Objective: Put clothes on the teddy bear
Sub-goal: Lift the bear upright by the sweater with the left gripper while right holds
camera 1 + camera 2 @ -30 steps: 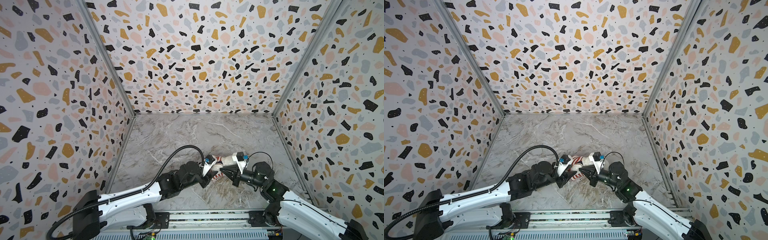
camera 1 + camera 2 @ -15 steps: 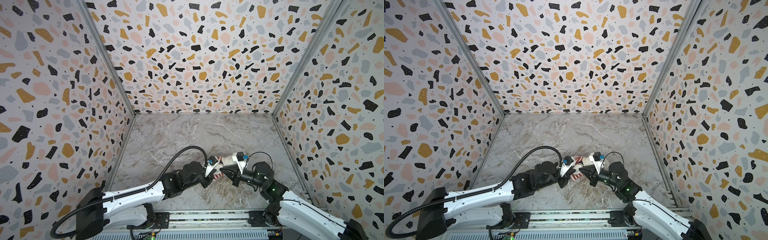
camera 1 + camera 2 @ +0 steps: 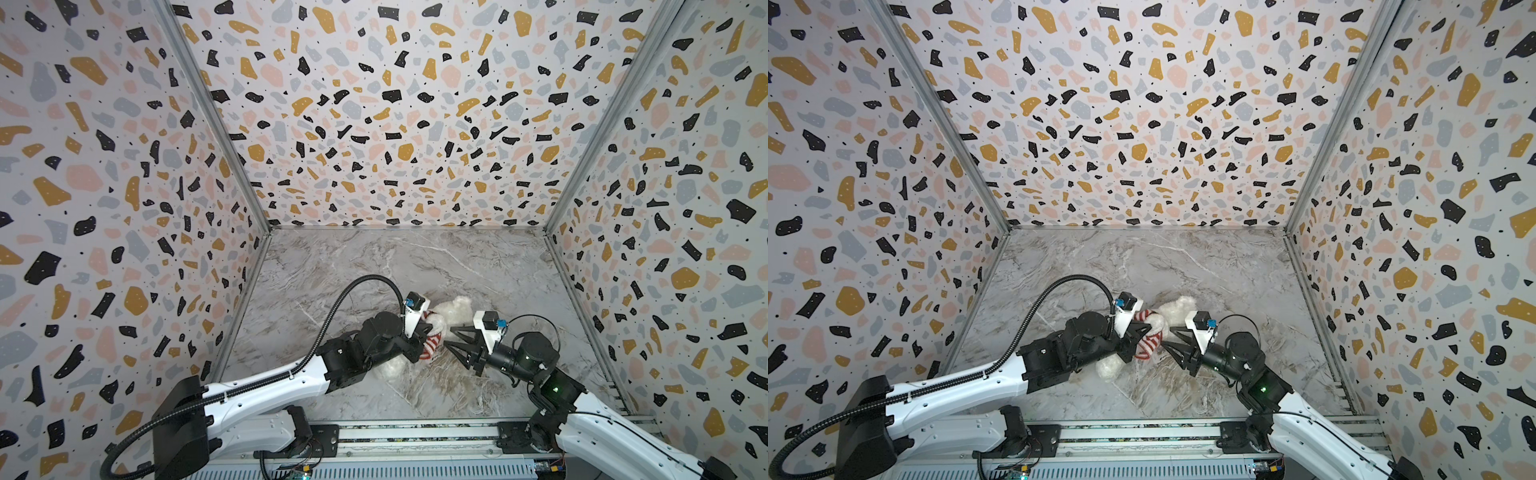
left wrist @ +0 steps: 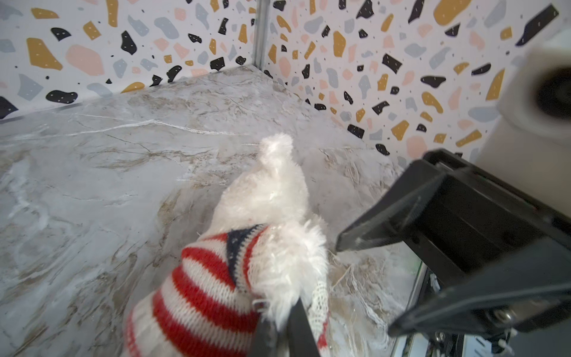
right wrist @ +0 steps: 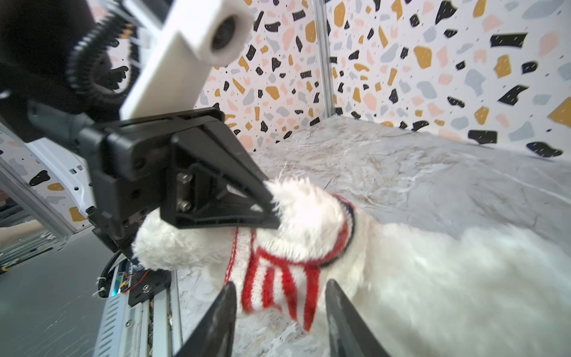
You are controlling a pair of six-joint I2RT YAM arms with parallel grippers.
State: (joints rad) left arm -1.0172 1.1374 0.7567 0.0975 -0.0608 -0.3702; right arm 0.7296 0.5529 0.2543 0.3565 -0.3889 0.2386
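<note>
The teddy bear (image 3: pixel 455 309) (image 3: pixel 1177 309), white and fluffy, hangs above the marble floor between both arms. A red-and-white striped knit sweater (image 3: pixel 430 351) (image 3: pixel 1147 345) with a navy trim sits partly on it. My left gripper (image 4: pixel 282 324) (image 3: pixel 430 332) is shut on a fluffy limb of the bear (image 5: pixel 309 213) where it pokes out of the sweater (image 4: pixel 200 278). My right gripper (image 5: pixel 279 284) (image 3: pixel 450 336) stands open just short of the sweater's hem (image 5: pixel 272 290), holding nothing. The bear's face is hidden.
Terrazzo-patterned walls (image 3: pixel 374 124) close in the marble floor (image 3: pixel 374 266) on the left, back and right. A metal rail (image 3: pixel 415 436) with both arm bases runs along the front edge. The left arm's black cable (image 3: pixel 353 291) arches above the floor.
My left gripper closed on the bear's limb. My right gripper, shut before, has just opened and let go of the sweater, drawing back a little to the right.
</note>
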